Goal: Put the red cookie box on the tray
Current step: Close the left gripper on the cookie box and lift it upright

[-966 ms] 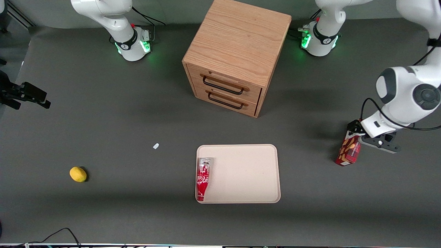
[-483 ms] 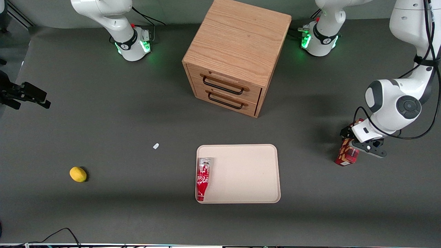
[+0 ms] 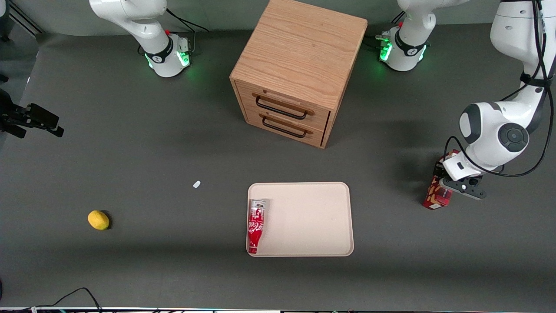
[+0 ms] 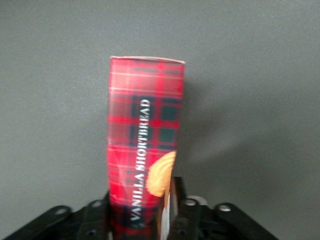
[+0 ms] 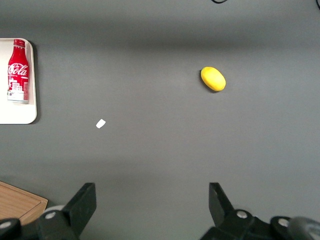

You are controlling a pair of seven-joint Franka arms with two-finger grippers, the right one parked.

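The red cookie box (image 3: 436,198) stands on end on the grey table toward the working arm's end, well apart from the tray (image 3: 308,217). In the left wrist view the box (image 4: 145,125) shows red tartan, white lettering and a tan cookie picture. My left gripper (image 3: 445,181) is over the box's upper end, and its fingers (image 4: 97,212) press on the box from both sides; the gripper (image 4: 139,202) is shut on it. The cream-beige tray lies in front of the wooden cabinet, nearer the front camera.
A red cola bottle (image 3: 256,225) lies in the tray along the edge toward the parked arm. The wooden drawer cabinet (image 3: 295,65) stands farther from the camera than the tray. A yellow lemon (image 3: 98,219) and a small white scrap (image 3: 196,184) lie toward the parked arm's end.
My left gripper has come in over the box's upper end and settled round it. The box's base has stayed where it was.
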